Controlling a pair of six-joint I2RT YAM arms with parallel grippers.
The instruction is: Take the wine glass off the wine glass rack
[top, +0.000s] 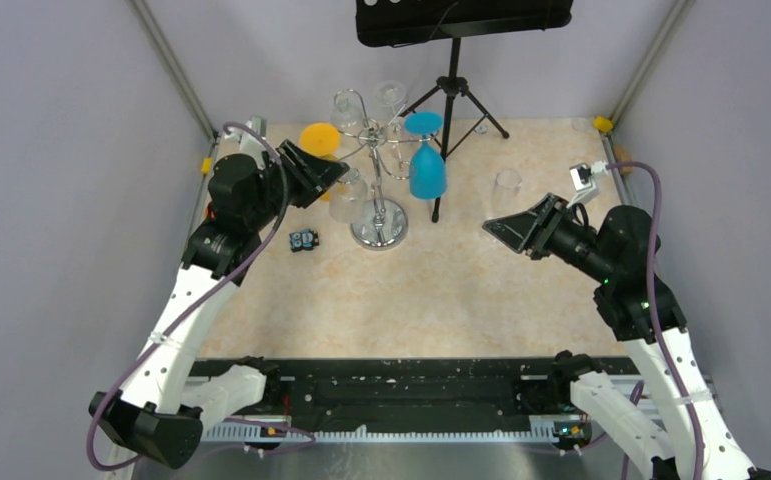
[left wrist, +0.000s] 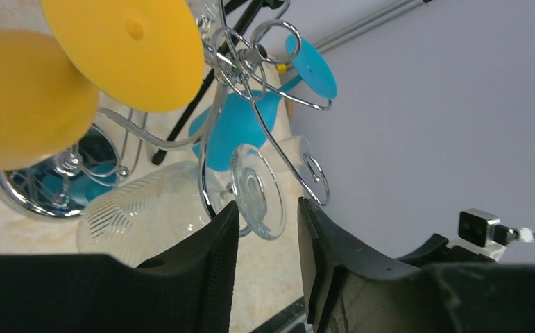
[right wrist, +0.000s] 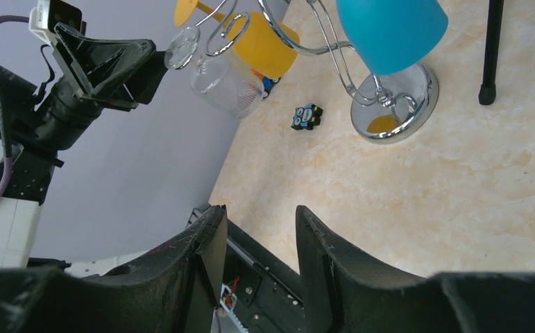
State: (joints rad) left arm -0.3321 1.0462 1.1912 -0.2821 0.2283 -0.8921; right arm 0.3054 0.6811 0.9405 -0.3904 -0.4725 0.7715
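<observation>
Closest to the lens, the left gripper point(left wrist: 267, 203) shows its two black fingers standing apart, clamped on nothing. Just past their tips the clear wine glass point(left wrist: 150, 208) hangs upside down and tilted on the wine glass rack point(top: 378, 236). Its round foot sits in line with the gap between the fingers, and its ribbed bowl lies to the left of the foot in that view. I cannot tell whether either finger touches the foot. The stem is mostly lost behind a chrome wire, and the left finger cuts off the bowl's lower edge. From above, the clear glass is faint against the beige table point(top: 441, 290), where the rack stands. An orange glass point(left wrist: 122, 48) and a blue glass point(top: 427, 170) hang from other arms of the same rack. The right gripper point(right wrist: 259, 209) hovers well apart on the right, its fingers spread and empty.
</observation>
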